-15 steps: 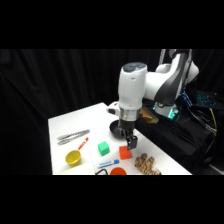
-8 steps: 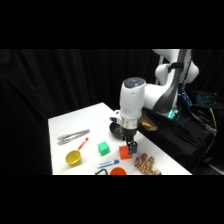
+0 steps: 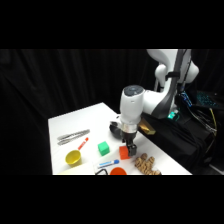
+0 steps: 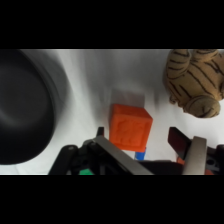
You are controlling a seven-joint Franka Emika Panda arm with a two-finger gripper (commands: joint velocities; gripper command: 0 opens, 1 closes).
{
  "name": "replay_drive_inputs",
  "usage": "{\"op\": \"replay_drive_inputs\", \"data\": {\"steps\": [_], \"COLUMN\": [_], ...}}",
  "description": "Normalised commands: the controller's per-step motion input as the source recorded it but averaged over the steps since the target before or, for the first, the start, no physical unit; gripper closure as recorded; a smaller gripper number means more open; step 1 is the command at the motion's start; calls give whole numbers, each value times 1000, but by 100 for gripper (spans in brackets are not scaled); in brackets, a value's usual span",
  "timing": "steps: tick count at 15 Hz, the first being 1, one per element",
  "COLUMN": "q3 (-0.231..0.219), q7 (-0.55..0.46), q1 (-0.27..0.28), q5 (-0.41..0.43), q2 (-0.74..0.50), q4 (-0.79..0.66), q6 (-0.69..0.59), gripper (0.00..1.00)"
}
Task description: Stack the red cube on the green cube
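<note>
Gripper [image 4: 150, 142] lowered since a second ago, jaws wide open astride red cube [image 4: 130, 127], nothing gripped; grasp imminent.

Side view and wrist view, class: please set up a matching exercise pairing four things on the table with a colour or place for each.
Things:
1. red cube
2. green cube
3. cup
4. tongs

Descriptions:
A. yellow, near the table's front left edge
B. metal, lying behind the marker
C. between the open gripper's fingers
D. alone on the table, left of the gripper

Pairs: 1-C, 2-D, 3-A, 4-B
</note>
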Motion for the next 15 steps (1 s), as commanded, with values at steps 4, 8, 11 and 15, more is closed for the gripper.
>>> {"op": "replay_drive_inputs", "data": {"steps": [4,8,11,15], "q3": [-118,-90,-68,-60], "q7": [12,-69,-126,-156], "q1": [105,67,49,71], "q5": [35,104,152,166], "q2": [42,79,103,97], "q4": [-65,-27,2,48], "q6": [241,238,229,172], "gripper": [0,0,0,0]}}
